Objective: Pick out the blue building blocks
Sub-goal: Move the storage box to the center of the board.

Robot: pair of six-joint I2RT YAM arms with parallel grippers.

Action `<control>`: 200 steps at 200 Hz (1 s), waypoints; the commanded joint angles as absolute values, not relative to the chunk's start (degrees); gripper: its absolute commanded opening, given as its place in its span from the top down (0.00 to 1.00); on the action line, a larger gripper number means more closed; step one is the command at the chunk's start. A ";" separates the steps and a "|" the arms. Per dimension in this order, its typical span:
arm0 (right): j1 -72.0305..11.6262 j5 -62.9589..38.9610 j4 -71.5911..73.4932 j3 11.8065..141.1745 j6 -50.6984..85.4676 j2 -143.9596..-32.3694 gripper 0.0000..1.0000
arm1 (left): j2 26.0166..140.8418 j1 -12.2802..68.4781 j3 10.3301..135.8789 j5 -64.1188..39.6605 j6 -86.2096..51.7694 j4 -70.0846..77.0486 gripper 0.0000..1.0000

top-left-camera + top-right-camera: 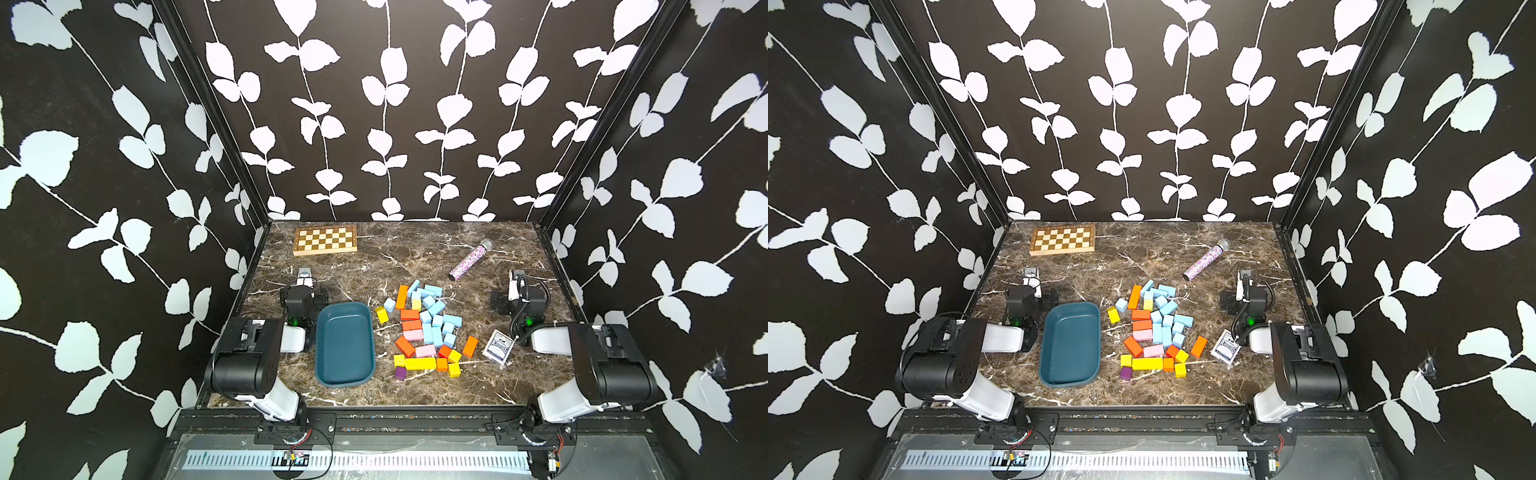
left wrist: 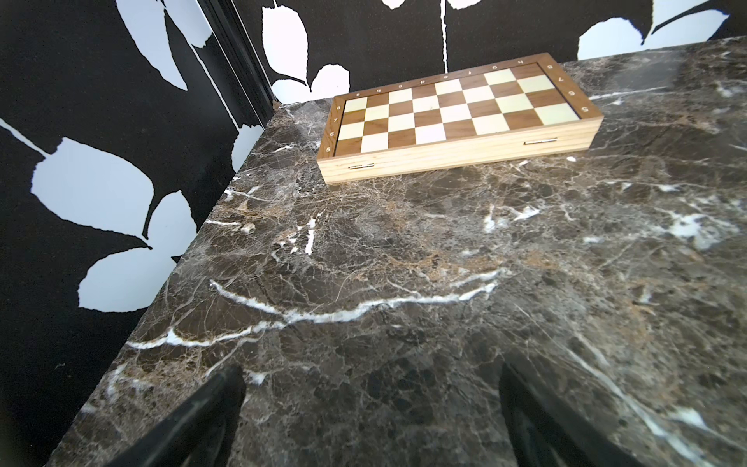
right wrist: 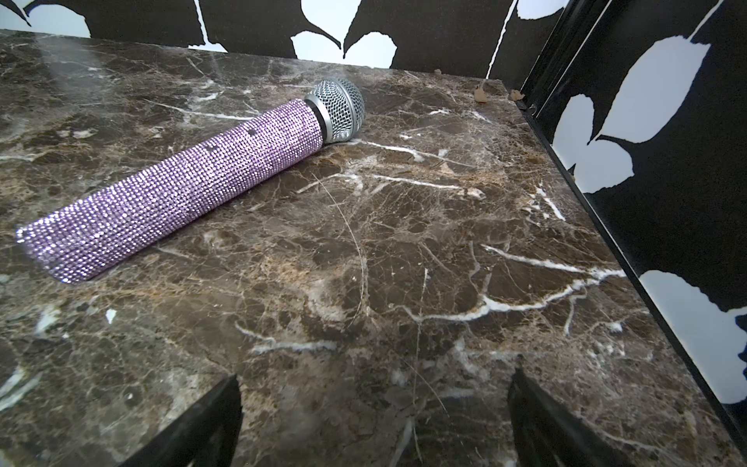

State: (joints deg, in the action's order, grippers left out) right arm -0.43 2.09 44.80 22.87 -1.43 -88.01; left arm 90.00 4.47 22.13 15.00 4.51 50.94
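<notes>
Marble tops the table. In both top views the blue blocks lie on it in the far half of a mixed pile, with orange, pink and yellow blocks nearer, just right of the teal tray. The left gripper and right gripper sit well apart from the pile.

Left wrist view: jaws spread wide over bare marble, a chessboard beyond.

Right wrist view: jaws spread wide, a glittery purple microphone lying ahead.
</notes>
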 commanded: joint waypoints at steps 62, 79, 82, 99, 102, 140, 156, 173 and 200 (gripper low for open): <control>-0.66 1.64 47.42 23.61 -1.17 -87.45 0.01 | 88.73 4.68 22.37 14.79 4.72 51.88 0.01; -0.69 1.60 47.40 23.59 -1.22 -87.36 0.01 | 88.75 4.64 22.39 14.77 4.77 51.93 0.01; -0.64 1.66 47.38 23.53 -1.22 -87.37 0.01 | 88.77 4.63 22.37 14.84 4.78 51.92 0.01; -0.66 1.66 47.38 23.58 -1.22 -87.45 0.01 | 88.77 4.68 22.32 14.81 4.77 51.91 0.01; -0.62 1.60 47.37 23.58 -1.16 -87.49 0.01 | 88.77 4.74 22.29 14.85 4.80 51.93 0.01; -0.66 1.80 47.87 23.42 -1.04 -87.18 0.01 | 88.60 4.83 22.31 15.03 4.91 51.87 0.01; -0.70 1.93 45.22 24.11 -0.95 -85.25 0.01 | 88.34 4.92 22.40 14.79 5.06 51.64 0.01; -0.70 2.26 37.44 26.20 -0.60 -81.42 0.01 | 86.84 5.07 23.96 13.34 5.85 47.41 0.01; -1.29 3.66 19.46 32.16 4.11 -74.80 0.01 | 82.82 5.16 26.51 9.00 7.67 40.17 0.01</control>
State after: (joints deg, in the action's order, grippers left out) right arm -0.49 2.35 32.86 26.70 -0.19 -80.40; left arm 87.77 4.78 23.68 12.99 5.87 46.24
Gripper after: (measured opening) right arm 0.993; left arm 0.992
